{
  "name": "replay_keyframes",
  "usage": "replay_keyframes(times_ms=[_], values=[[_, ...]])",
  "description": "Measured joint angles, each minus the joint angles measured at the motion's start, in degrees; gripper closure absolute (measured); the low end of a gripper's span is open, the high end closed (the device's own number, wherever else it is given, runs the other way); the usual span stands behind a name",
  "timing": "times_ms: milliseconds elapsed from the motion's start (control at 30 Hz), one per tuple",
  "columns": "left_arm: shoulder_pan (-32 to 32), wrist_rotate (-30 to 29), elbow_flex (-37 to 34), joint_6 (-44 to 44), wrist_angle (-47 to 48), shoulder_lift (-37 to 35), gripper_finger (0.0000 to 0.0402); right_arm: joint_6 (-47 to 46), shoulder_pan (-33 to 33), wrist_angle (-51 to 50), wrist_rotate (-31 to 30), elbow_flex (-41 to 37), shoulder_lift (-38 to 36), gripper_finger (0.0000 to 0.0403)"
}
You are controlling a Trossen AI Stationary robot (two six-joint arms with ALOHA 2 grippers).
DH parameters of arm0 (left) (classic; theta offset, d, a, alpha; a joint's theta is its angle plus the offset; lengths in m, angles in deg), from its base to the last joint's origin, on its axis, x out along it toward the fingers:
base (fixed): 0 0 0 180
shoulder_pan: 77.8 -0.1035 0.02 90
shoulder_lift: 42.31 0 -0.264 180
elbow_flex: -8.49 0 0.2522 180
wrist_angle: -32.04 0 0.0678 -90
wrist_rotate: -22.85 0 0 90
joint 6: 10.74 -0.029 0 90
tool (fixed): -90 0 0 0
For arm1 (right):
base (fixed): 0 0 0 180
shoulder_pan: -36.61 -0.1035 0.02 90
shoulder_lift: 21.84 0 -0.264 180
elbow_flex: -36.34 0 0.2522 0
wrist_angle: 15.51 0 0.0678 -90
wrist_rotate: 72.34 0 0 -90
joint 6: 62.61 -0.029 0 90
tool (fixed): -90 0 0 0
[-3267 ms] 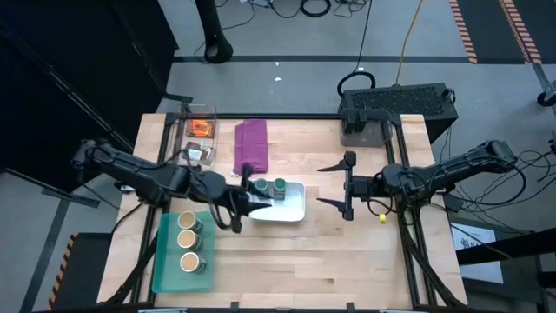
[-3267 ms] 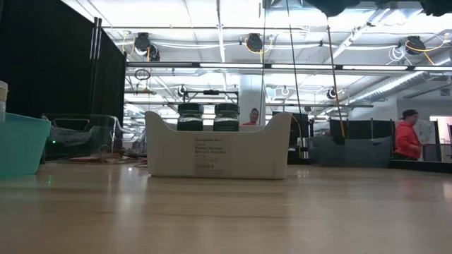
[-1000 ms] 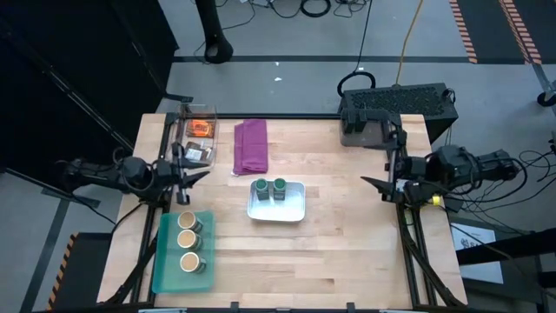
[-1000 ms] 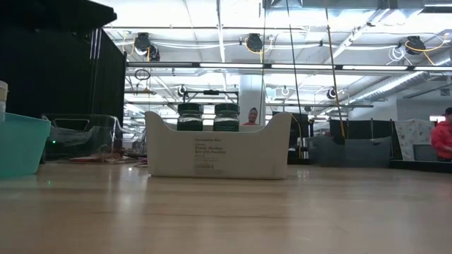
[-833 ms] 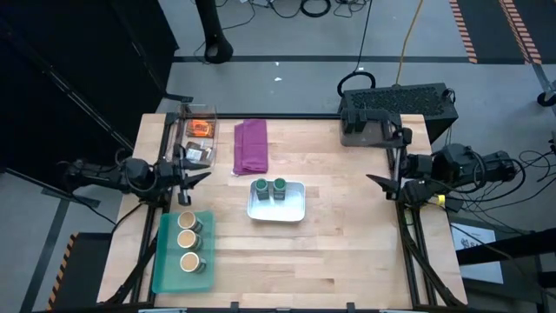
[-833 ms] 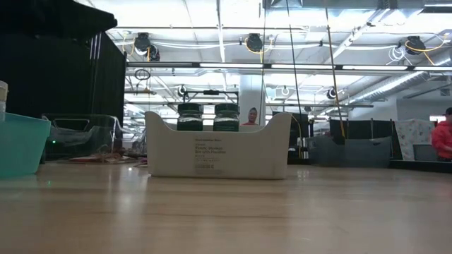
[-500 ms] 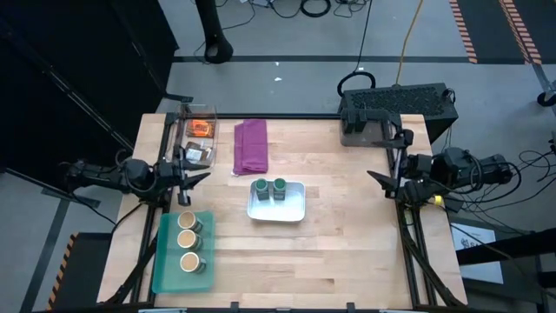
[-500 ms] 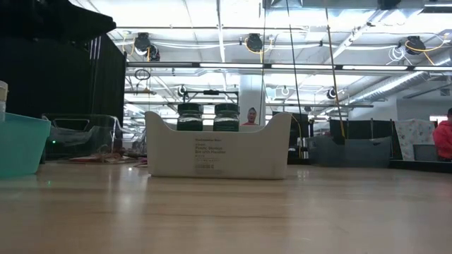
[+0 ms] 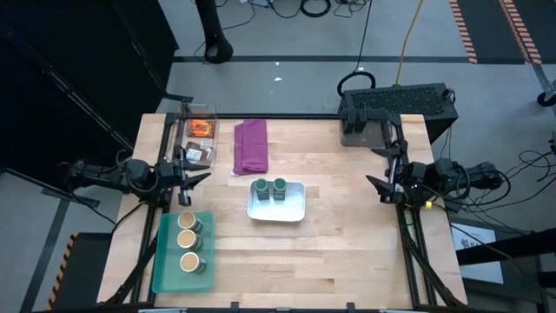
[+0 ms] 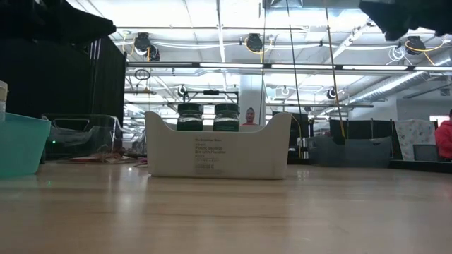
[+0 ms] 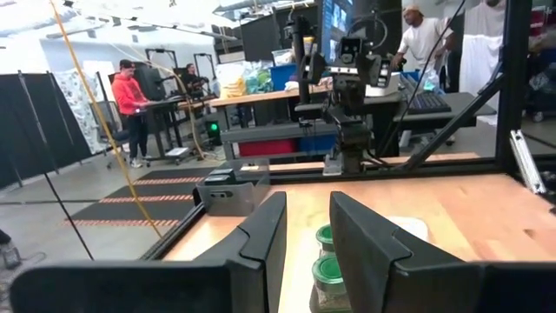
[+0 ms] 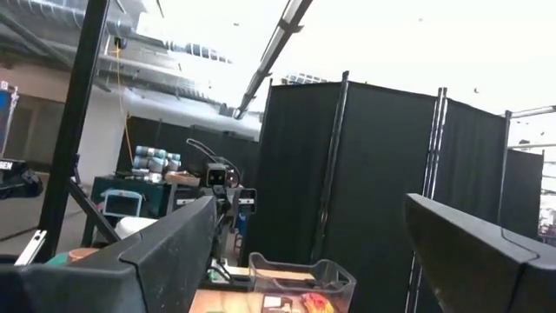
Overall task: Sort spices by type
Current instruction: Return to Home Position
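Observation:
Two green-lidded spice jars (image 9: 274,186) stand in a white tray (image 9: 294,209) at the table's middle; the low view shows them (image 10: 207,117) above the tray's wall (image 10: 219,152). Three tan-lidded jars (image 9: 188,240) stand in a teal bin (image 9: 165,261) at the near left. An orange packet (image 9: 201,128) and a dark brown packet (image 9: 201,154) lie in a clear bin at the far left. My left gripper (image 9: 193,172) (image 11: 308,235) hangs at the left edge, narrowly open and empty. At the right edge my right gripper (image 9: 378,167) (image 12: 310,209) hangs wide open and empty.
A folded purple cloth (image 9: 252,145) lies beside the clear bin. A black box (image 9: 395,109) stands at the far right corner. Bare wood spreads over the table's middle right and near side. A person (image 10: 443,137) shows in the room beyond the table.
My right arm has folded back toward the table's right edge. Its gripper has tipped upward and rolled a little, still wide open; its dark shape now shows at the low view's top right.

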Motion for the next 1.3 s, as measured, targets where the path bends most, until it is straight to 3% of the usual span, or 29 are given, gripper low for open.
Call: replay_keyframes(times_ms=[533,1300], values=[[-0.02,0.15,-11.01,2.48,-14.74,0.0,0.0304,-4.47,4.06,4.65,0.43,-8.8,-4.59,0.0051],[-0.02,0.02,-11.37,2.45,-13.19,-0.04,0.0304,0.77,4.08,-0.72,-1.81,-8.77,-4.57,0.0051]])
